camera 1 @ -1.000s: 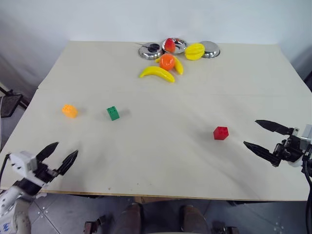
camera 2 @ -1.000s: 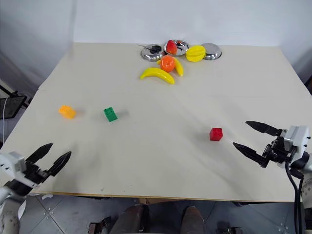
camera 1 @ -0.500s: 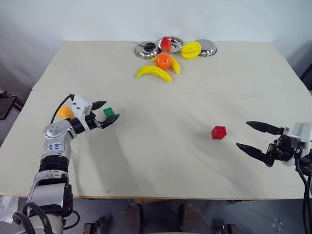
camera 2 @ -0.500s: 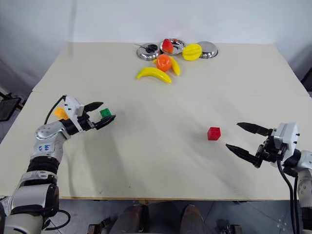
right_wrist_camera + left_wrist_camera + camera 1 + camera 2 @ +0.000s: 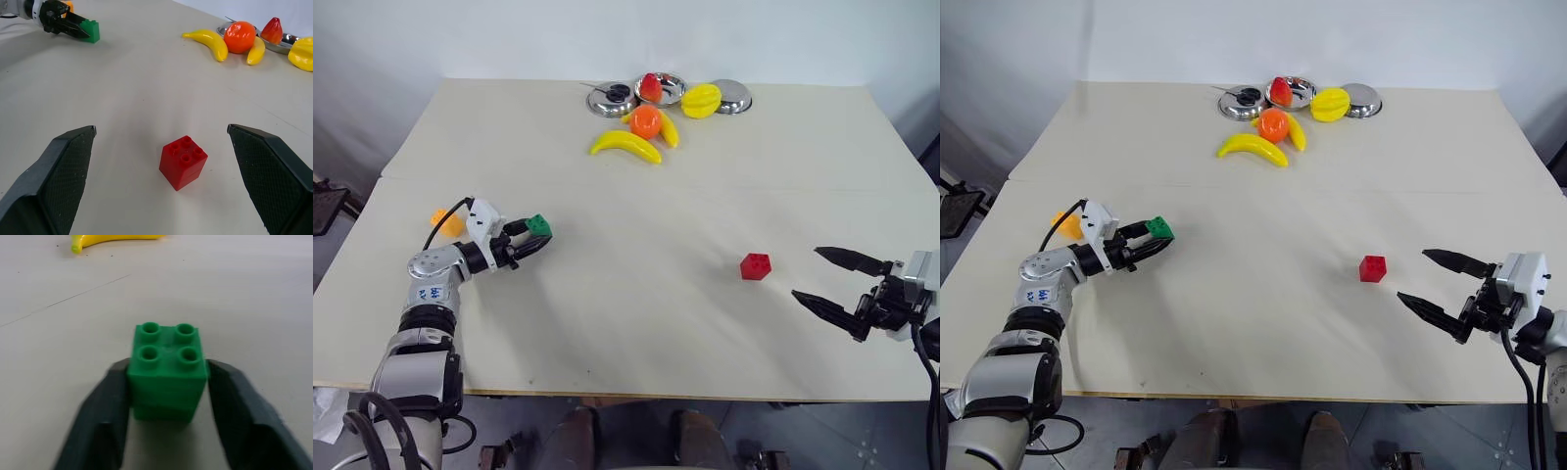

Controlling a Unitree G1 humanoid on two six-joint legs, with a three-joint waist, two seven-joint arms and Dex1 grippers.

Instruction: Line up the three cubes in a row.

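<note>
Left eye view: left gripper clamps green cube; right gripper agape near table right edge.

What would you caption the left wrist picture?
Left gripper shut on the green cube, studs up, on the table.

The two head views look forward and down over the whole table from nearly the same spot. The left wrist view sits low and very close behind the green cube. The right wrist view, low and farther back, faces the red cube and shares the green cube.
</note>
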